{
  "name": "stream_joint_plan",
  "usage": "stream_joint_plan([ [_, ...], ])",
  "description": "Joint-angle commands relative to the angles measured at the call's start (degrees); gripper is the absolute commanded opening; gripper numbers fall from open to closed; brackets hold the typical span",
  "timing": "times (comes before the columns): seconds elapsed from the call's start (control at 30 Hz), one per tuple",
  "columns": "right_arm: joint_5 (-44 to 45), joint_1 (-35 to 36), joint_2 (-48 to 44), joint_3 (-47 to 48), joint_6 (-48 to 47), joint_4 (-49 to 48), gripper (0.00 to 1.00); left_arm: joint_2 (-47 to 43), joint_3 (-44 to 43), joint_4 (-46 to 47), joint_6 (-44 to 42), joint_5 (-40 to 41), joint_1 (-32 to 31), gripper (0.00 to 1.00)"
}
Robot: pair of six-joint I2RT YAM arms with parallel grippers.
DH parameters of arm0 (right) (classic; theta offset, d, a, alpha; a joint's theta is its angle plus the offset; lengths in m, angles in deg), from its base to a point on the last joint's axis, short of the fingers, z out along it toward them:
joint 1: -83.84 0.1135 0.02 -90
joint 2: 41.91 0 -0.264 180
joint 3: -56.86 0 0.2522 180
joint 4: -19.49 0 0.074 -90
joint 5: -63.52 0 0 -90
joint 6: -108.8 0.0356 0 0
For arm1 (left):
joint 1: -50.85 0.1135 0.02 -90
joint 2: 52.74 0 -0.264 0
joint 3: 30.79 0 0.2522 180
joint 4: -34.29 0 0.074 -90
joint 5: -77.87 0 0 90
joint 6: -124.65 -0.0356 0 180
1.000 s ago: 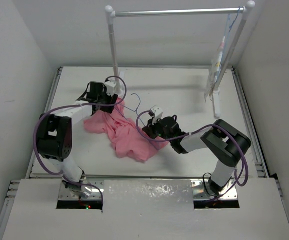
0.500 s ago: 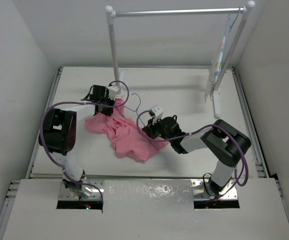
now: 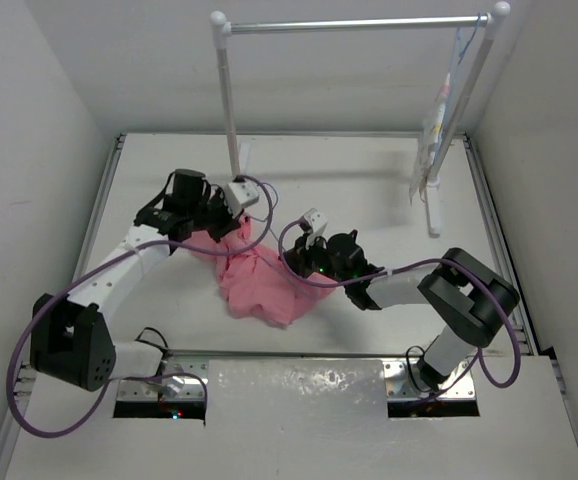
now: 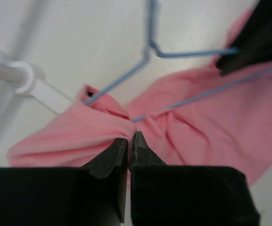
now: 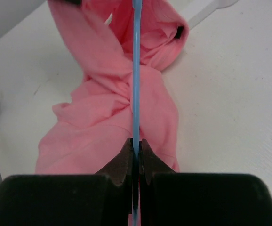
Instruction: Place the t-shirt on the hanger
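Note:
The salmon-pink t-shirt (image 3: pixel 256 275) lies bunched on the white table between my two grippers. My left gripper (image 3: pixel 235 222) is at its far end, shut on a fold of pink cloth (image 4: pixel 112 128) near the collar. The pale blue wire hanger (image 4: pixel 148 49) has one arm running into the shirt's opening, and its neck and hook stand above the cloth. At the shirt's right side my right gripper (image 3: pixel 295 262) is shut on the hanger's wire (image 5: pixel 135 94), which runs straight out from its closed jaws over the shirt (image 5: pixel 103 117).
A white tube clothes rail (image 3: pixel 359 22) spans the back, with one post (image 3: pixel 230 100) just behind my left gripper and its foot (image 4: pixel 28 77) beside the shirt. A second wire hanger with a translucent sheet (image 3: pixel 435 120) hangs at the rail's right end. Walls close in on both sides.
The left gripper has shut on the shirt's cloth. The left arm's elbow has swung down toward the near left, and the shirt is drawn into a narrower bunch. The right gripper has barely moved.

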Motion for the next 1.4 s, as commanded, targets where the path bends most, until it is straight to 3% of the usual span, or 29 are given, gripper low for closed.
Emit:
stream_joint_plan([
  [0.0, -0.93, 0.66, -1.95, -0.31, 1.36, -3.88, 0.00, -3.71, 3.74, -7.39, -8.92, -5.92, -2.73, 0.00],
  [0.23, 0.05, 0.75, -1.78, -0.93, 1.36, -6.25, 0.00, -7.76, 7.88, -18.21, -20.34, -11.81, -3.18, 0.00],
  [0.3, -0.66, 0.75, -1.16, -0.75, 1.01, -6.69, 0.00, -8.03, 8.15, -20.40, -21.84, -11.03, -3.18, 0.31],
  [0.37, -1.36, 0.66, -0.46, -0.84, 0.48, -7.13, 0.00, -8.82, 7.62, -21.21, -21.85, -8.05, -3.00, 0.52],
  [0.47, -1.71, 0.75, 1.12, -0.93, 0.39, -7.40, 0.00, -9.43, 7.27, -20.60, -20.62, -2.09, -1.42, 0.69],
  [0.63, -2.51, 0.66, 2.88, -0.84, 0.48, -8.63, 0.00, -8.21, 6.22, -13.05, -17.72, 4.44, 6.04, 0.72],
  [0.77, -3.29, 0.66, 3.50, -0.40, 0.39, -9.07, 0.00, -5.66, 8.84, 4.24, -13.23, 13.49, 9.04, 0.90],
  [0.9, -3.82, 0.66, 3.76, -0.31, 0.66, -9.94, 0.00, -1.79, 10.60, 7.61, -17.35, 4.73, 8.95, 0.96],
  [1.07, -3.56, 0.66, 3.94, -0.67, 0.66, -10.03, 0.00, 2.50, 15.18, 22.27, -21.92, -3.10, 9.21, 0.97],
  [1.27, -4.00, 0.66, 4.82, 0.04, 0.13, -9.42, 0.00, 12.07, 7.63, 20.45, -24.48, -9.44, 9.39, 0.94],
  [1.33, -4.09, 0.66, 4.64, 0.21, -0.57, -8.81, 0.00, 15.33, 4.82, 18.01, -27.01, -10.67, 9.39, 0.83],
  [1.37, -4.09, 0.75, 4.55, 0.21, -0.83, -8.54, 0.00, 15.96, 4.37, 17.21, -27.82, -11.28, 9.39, 0.82],
])
